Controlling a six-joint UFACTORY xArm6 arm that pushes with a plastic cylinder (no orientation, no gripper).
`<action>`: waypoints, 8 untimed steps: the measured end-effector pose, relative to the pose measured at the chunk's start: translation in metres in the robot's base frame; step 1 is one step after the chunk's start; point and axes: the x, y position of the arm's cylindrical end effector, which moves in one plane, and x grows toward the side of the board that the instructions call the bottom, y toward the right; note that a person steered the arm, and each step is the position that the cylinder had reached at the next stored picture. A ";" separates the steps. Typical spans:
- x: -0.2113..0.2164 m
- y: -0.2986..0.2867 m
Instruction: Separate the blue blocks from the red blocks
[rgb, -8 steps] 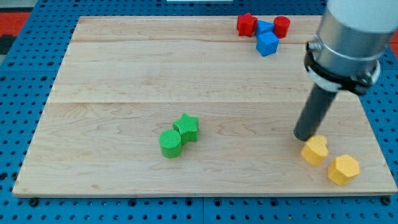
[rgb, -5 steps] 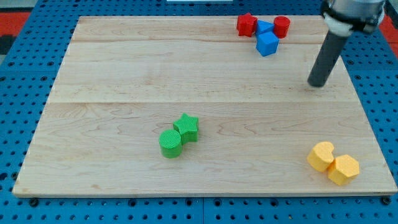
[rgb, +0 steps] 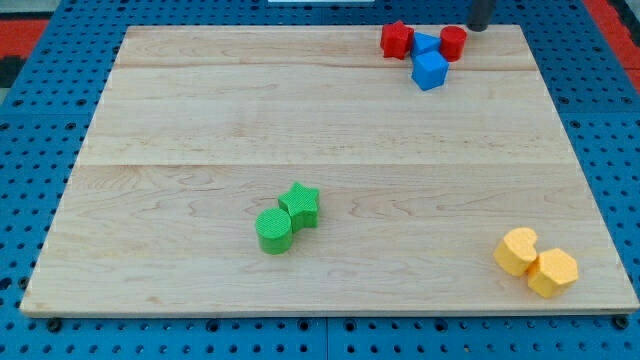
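Red and blue blocks bunched at the tabletop (rgb: 180, 110) top edge, nothing split yet

No pincer on this rig, so no open/closed to report. My tip (rgb: 481, 27) sits just right of the red cylinder (rgb: 453, 43); blue cube (rgb: 430, 70) and blue block (rgb: 425, 45) touch it, red star (rgb: 397, 40) left. I'd wedge in slowly, nudging only blues downward.

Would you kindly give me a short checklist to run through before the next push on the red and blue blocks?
1. My tip in view, at the view's top, right of the red cylinder: ok.
2. Tip clear of blocks: ok.
3. Blue cube and smaller blue block apart from the reds: not ok, clustered.
4. Red star-shaped block on the wooden board: ok, near the edge.
5. Tip touching board: cannot tell.
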 end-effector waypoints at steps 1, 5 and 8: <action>0.006 -0.041; 0.068 -0.066; 0.107 -0.059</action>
